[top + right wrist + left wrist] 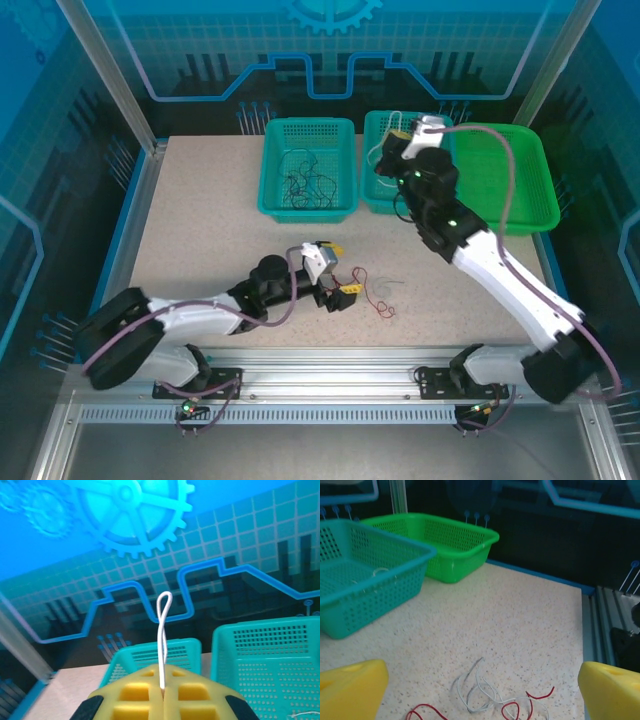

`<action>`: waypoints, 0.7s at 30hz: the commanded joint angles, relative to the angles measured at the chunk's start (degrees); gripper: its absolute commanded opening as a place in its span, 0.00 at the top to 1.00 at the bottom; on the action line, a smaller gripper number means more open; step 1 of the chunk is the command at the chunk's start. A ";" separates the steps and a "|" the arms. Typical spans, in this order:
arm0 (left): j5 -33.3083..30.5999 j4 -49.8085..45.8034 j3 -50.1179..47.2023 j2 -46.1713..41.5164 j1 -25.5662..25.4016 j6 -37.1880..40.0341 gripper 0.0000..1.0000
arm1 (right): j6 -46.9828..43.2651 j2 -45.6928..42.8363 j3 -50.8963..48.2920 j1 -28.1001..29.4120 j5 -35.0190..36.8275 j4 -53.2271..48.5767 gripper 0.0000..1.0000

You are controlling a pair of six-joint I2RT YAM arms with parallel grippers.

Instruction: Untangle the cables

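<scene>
Tangle of thin dark cables (305, 185) lies in the left-hand teal perforated plastic basket (308, 124), too fine for me to count the strands. My right arm (500, 265) covers much of the middle teal basket (370, 170), so its contents are hard to make out. Next to that stands one green perforated basket (500, 180): three baskets in all. My right fingers (162, 700) are pressed together above the middle basket, pinching a thin white cable (162, 630) whose loop stands up from them; its lower part is hidden. My left fingers (342, 292) are spread wide and hold nothing, low over the speckled beige surface (200, 230). One whitish-grey cable (477, 692) and one red cable (538, 697) lie crossed just in front of them, the red one cut off at the bottom of my left wrist view.
</scene>
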 commanded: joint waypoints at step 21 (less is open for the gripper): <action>-13.08 -35.46 -2.48 -33.69 0.32 2.60 0.01 | 1.19 25.45 8.11 -15.75 -3.36 -7.48 0.30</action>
